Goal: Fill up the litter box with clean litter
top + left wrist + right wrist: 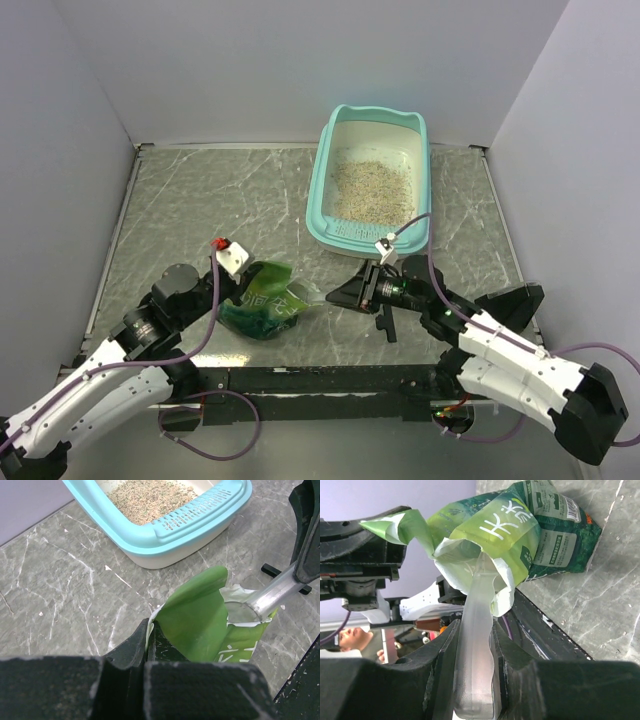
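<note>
The teal litter box (320,200) stands at the back right with beige litter (372,190) spread in it; it also shows in the left wrist view (200,527) with the litter (145,497). A green pouch (262,300) lies on the table. My left gripper (149,630) is shut on the pouch's upper edge (195,615), holding its mouth open. My right gripper (475,645) is shut on a clear plastic scoop (477,630), whose head is inside the pouch (520,525). The scoop's handle also shows in the left wrist view (270,595).
The grey marbled table (200,200) is walled on three sides. A small black T-shaped piece (386,325) lies on the table under my right gripper. A black rail (330,378) runs along the near edge.
</note>
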Robot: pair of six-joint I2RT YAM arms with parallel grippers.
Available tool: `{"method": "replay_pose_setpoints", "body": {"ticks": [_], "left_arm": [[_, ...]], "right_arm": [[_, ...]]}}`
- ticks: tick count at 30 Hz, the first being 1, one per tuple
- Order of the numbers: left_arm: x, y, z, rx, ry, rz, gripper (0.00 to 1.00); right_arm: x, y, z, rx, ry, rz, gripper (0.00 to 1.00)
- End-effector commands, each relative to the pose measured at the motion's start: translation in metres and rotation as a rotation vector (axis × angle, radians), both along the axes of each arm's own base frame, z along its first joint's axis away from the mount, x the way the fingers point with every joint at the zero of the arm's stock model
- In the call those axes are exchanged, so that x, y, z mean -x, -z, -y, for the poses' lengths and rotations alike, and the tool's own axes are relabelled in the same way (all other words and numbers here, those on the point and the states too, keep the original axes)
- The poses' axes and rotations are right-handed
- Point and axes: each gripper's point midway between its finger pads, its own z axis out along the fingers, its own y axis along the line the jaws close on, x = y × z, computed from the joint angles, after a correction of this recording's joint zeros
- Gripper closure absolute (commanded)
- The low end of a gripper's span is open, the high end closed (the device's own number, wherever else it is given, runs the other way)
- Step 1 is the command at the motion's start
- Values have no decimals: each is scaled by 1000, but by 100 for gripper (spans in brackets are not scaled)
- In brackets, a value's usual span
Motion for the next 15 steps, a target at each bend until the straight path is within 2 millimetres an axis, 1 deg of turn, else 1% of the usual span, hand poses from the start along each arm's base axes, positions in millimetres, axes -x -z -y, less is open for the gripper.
{"method": "replay_pose_setpoints", "body": {"ticks": [1, 3, 5, 6, 7, 9, 10, 13, 14, 15], "left_arm": [[-5, 2, 0, -1, -24, -6, 99], [-5, 3, 0, -1, -24, -10, 99], [-5, 2, 0, 1, -24, -8, 99], [-5, 3, 0, 0, -23, -9, 99], [-5, 3, 1, 1, -21, -8, 99], [-5, 3, 1, 1, -20, -9, 99], [-5, 4, 1, -3, -21, -13, 99], [-5, 4, 1, -1, -20, -14, 99], [-5, 3, 1, 0, -20, -12, 99], [-5, 4, 1, -2, -22, -13, 99]], "right_arm": [[-4, 1, 7, -29, 61, -28, 100], [-4, 3, 9, -47, 75, -36, 100], [-3, 11, 8, -66, 76, -44, 100], [-2, 17, 9, -65, 77, -52, 100], [-3, 14, 8, -85, 75, -31, 100], [-4, 18, 10, -86, 88, -17, 100], [-6, 13, 10, -103, 91, 13, 100], [-6, 15, 11, -123, 92, 46, 100], [-8, 8, 10, -152, 96, 76, 100], [-7, 14, 11, -154, 101, 74, 100]]}}
